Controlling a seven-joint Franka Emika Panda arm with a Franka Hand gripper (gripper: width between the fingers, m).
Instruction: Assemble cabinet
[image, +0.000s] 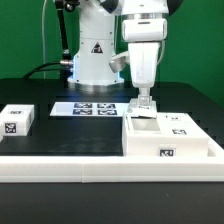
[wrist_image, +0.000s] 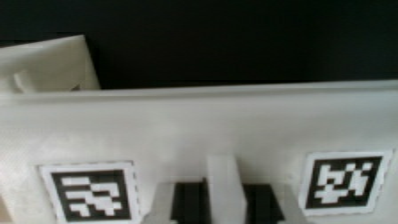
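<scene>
The cabinet body (image: 172, 138), a glossy white open box with small black-and-white tags, stands on the table at the exterior view's right. My gripper (image: 146, 103) holds a separate white door panel at its far left end. In the wrist view the door panel (wrist_image: 214, 120) fills much of the frame, with a tag on either side. My gripper (wrist_image: 224, 198) stands with its dark pads tight around the thin upright white handle of that panel. A small white tagged panel block (image: 17, 120) lies apart at the exterior view's left.
The marker board (image: 95, 107) lies flat behind the cabinet, in front of the robot base (image: 92, 60). A long low white border rail (image: 80, 170) runs along the front. A white piece (wrist_image: 45, 65) shows beyond the door panel in the wrist view.
</scene>
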